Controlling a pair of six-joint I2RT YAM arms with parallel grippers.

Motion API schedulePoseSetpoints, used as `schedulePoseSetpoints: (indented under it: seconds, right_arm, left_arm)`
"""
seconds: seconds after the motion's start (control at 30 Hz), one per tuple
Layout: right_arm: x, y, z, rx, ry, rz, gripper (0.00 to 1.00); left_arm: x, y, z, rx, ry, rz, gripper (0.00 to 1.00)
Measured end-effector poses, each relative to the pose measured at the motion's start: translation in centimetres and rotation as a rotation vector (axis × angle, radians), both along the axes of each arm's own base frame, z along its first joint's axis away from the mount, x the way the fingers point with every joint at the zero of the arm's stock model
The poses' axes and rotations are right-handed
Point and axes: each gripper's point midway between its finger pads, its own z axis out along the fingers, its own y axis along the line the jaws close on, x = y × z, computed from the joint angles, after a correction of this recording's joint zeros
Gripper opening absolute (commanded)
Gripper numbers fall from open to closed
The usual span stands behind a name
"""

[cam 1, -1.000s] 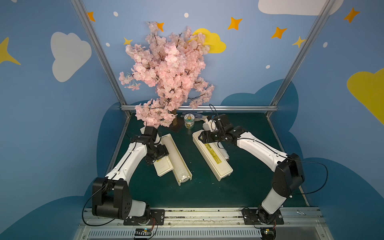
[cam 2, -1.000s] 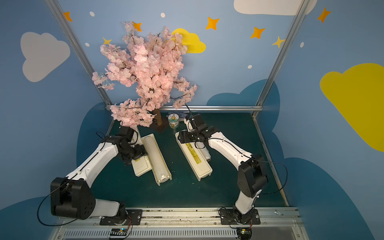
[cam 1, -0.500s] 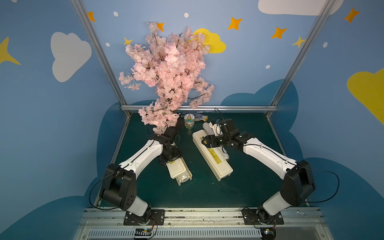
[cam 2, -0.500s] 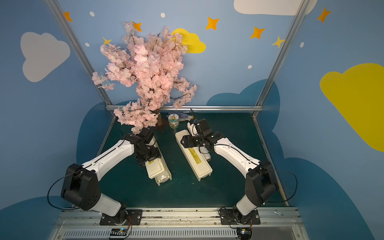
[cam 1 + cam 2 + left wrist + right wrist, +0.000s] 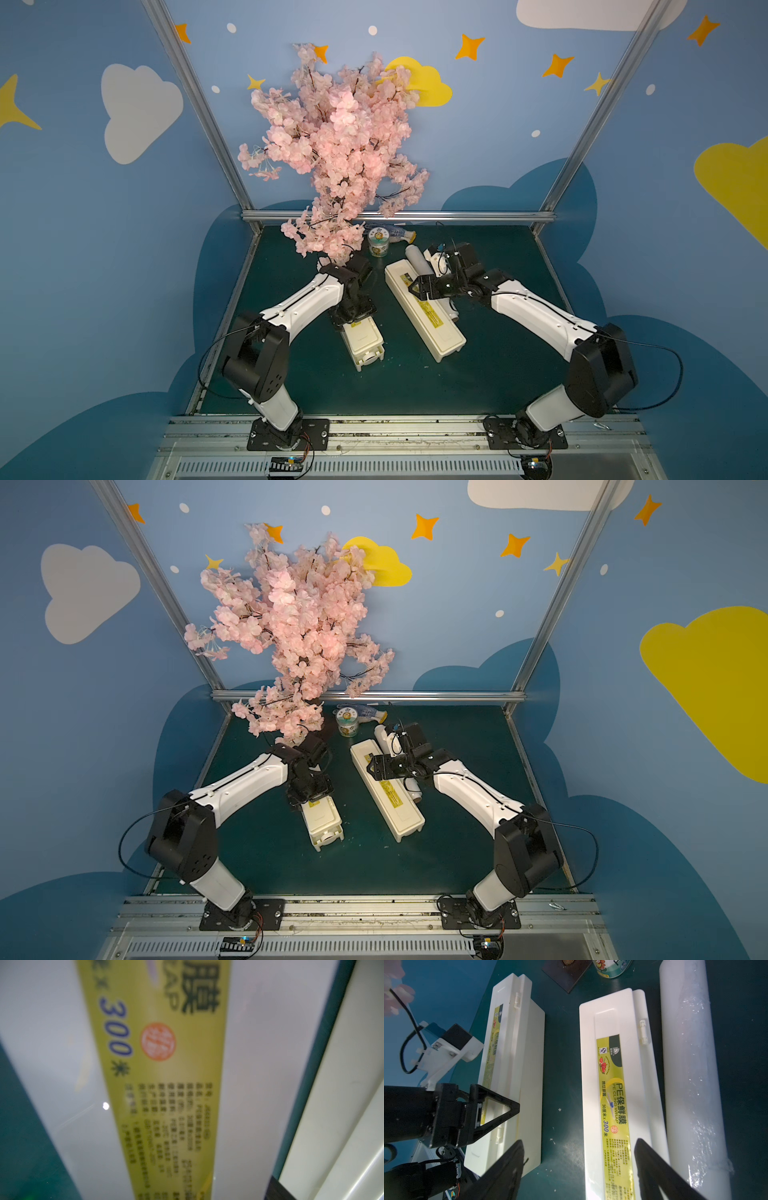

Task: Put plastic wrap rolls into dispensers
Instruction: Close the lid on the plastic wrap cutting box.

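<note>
Spread and empty, the right gripper (image 5: 577, 1142) might have knocked the loose roll (image 5: 691, 1084) away from its shut box (image 5: 588, 1084).

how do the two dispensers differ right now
The left dispenser is mostly hidden under the left tool; the right dispenser shows nearly its whole length, the open right tool above it. A plastic wrap roll lies beside the right one only. Both are cream-white with yellow labels, but only the right one's lid is shut.
</note>
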Motion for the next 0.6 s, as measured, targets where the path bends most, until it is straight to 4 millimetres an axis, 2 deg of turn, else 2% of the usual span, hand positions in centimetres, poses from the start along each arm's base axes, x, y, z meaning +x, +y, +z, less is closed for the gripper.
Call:
schedulePoseSetpoints:
  seconds: [0.6]
  right_arm:
    - [0.0, -0.9, 0.2, 0.030, -0.008, -0.030, 0.83]
  left_arm:
    - [-1.7, 0.7, -0.7, 0.069, 0.031, 0.024, 0.76]
